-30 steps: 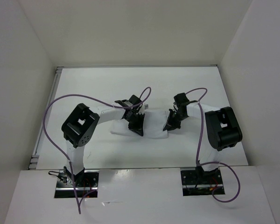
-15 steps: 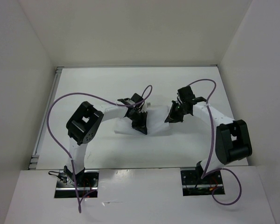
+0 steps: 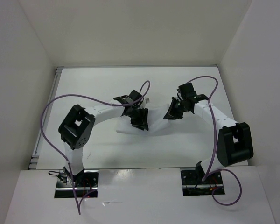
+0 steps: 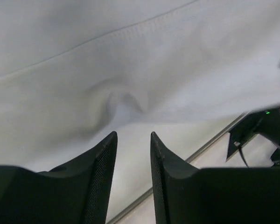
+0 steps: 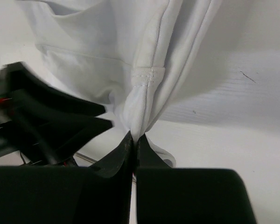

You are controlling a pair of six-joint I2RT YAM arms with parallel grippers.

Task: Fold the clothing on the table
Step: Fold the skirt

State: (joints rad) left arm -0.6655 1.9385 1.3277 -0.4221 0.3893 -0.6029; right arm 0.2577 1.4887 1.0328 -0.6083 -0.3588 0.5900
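Your clothing (image 3: 158,128) lies near the middle of the table (image 3: 93,84).
Your left gripper (image 3: 142,125) is over its left part. Your right gripper (image 3: 168,115) is at its right back edge. The walls (image 3: 130,32) stand behind the table and at both of its sides.

White walls (image 3: 130,32), white ledge (image 3: 140,196) at near edge
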